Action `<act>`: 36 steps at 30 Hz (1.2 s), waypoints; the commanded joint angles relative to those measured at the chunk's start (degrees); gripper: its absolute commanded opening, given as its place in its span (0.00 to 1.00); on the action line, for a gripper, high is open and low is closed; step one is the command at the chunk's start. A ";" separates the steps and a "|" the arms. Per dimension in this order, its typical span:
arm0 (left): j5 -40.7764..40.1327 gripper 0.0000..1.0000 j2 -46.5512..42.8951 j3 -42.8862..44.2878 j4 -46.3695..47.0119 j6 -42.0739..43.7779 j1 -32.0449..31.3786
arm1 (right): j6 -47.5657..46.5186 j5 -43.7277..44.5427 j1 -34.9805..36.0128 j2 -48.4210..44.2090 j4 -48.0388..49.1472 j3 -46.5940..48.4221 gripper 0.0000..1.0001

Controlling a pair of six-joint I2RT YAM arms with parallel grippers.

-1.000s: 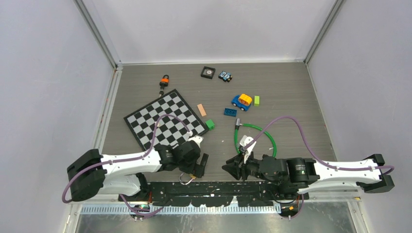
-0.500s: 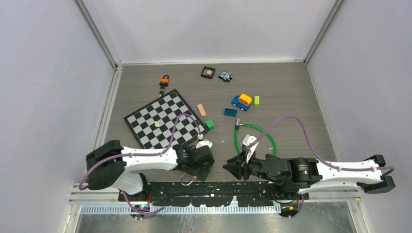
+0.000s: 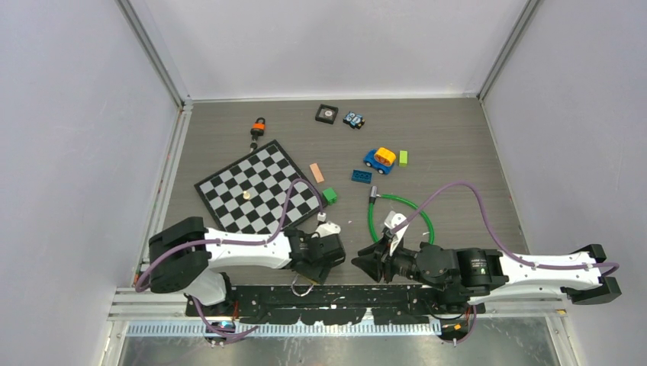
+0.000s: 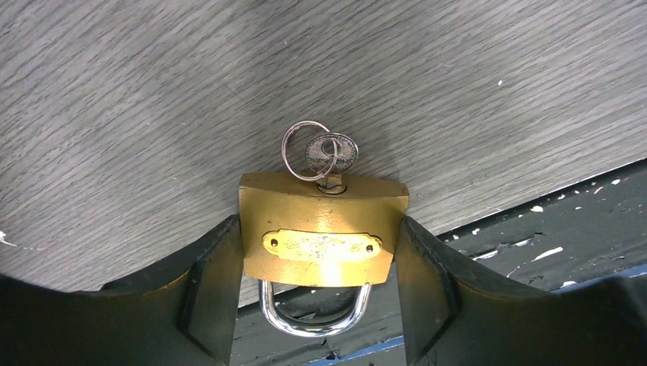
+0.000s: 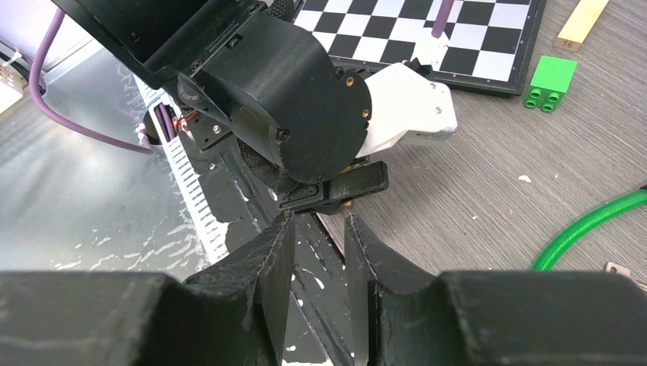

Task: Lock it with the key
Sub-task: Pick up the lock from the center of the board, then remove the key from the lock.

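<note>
In the left wrist view my left gripper (image 4: 319, 232) is shut on a brass padlock (image 4: 320, 240), with its black fingers (image 4: 214, 282) against both sides. The steel shackle (image 4: 314, 324) points toward the camera and looks closed. A silver key (image 4: 333, 155) with a ring sits in the keyhole on the far end. In the top view the left gripper (image 3: 317, 268) is at the table's near edge. My right gripper (image 3: 365, 265) faces it from the right. Its jaws (image 5: 319, 229) stand slightly apart and hold nothing, well above and to the right of the left gripper's fingers (image 5: 336, 191).
A chessboard (image 3: 259, 187) lies behind the left arm with a small pawn (image 3: 246, 195) on it. A green cable loop (image 3: 398, 217) lies behind the right arm. A second orange-and-black padlock (image 3: 259, 126), toy cars and bricks lie farther back. The black base rail (image 3: 336, 293) runs along the near edge.
My left arm has turned its wrist a little, while its gripper has hardly shifted. The right gripper has barely moved.
</note>
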 commanded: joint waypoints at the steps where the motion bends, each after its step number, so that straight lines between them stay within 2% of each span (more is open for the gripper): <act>1: -5.64 0.00 -0.85 -2.28 -1.41 -1.25 0.01 | 0.33 1.68 -0.05 -0.87 0.90 0.05 0.36; 6: -6.80 0.00 -7.10 0.67 -0.93 0.82 1.59 | -0.04 2.76 -0.05 -2.14 0.77 -0.01 0.35; 14: -8.32 0.00 -21.44 0.27 10.43 1.53 7.01 | 1.77 8.80 -0.04 -5.98 4.22 -2.11 0.33; 19: -3.97 0.00 -27.68 -0.74 18.80 1.87 10.77 | 7.50 14.45 -0.05 -6.60 13.53 -7.62 0.37; 22: 1.57 0.00 -30.18 -1.96 24.70 8.81 10.85 | 11.88 17.17 -0.05 -6.14 15.43 -8.40 0.40; 24: 3.84 0.00 -32.17 -3.38 27.37 12.60 10.85 | 15.70 20.42 -0.05 -5.94 11.71 -6.65 0.40; 28: 2.74 0.00 -38.70 -7.55 31.73 21.00 10.86 | 21.70 23.95 -0.04 -5.80 1.03 -0.52 0.42; 30: 4.15 0.00 -41.48 -9.72 34.42 28.74 10.85 | 26.21 25.55 -0.05 -4.59 -6.81 3.31 0.41; 32: 4.47 0.00 -43.60 -10.79 35.06 34.45 10.80 | 33.71 27.98 -0.13 -1.92 -18.74 10.13 0.37; 34: 6.15 0.05 -45.31 -11.50 35.79 40.11 10.82 | 35.67 26.43 -0.11 0.76 -24.65 14.94 0.38; 36: 8.93 0.09 -46.26 -12.17 36.18 44.80 10.77 | 34.04 21.85 -0.12 2.82 -25.20 17.81 0.43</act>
